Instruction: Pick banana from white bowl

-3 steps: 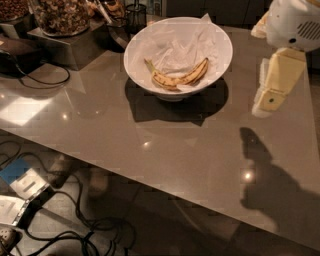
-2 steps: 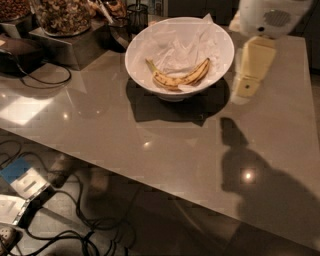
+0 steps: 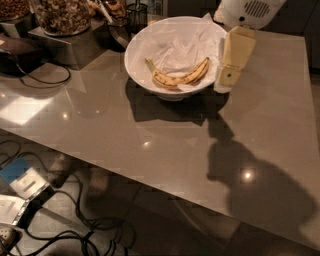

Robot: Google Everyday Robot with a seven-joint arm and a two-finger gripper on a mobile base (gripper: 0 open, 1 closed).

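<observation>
A curved yellow banana [image 3: 178, 78] with brown spots lies on crumpled white paper inside the white bowl [image 3: 137, 70], which stands at the far middle of the grey table [image 3: 150, 145]. My gripper [image 3: 229, 75] hangs from the white arm at the top right. It sits just beside the bowl's right rim, above the table and level with the banana's right tip. It holds nothing.
Glass jars of nuts [image 3: 62, 15] stand on a metal stand at the far left, with a dark bowl and utensils [image 3: 117, 25] behind the white bowl. A black cable [image 3: 45, 80] lies on the table's left. Cables and boxes lie on the floor at the lower left.
My gripper has moved left and away from me, from the table's right side up to the bowl's right rim. The banana and bowl have not moved.
</observation>
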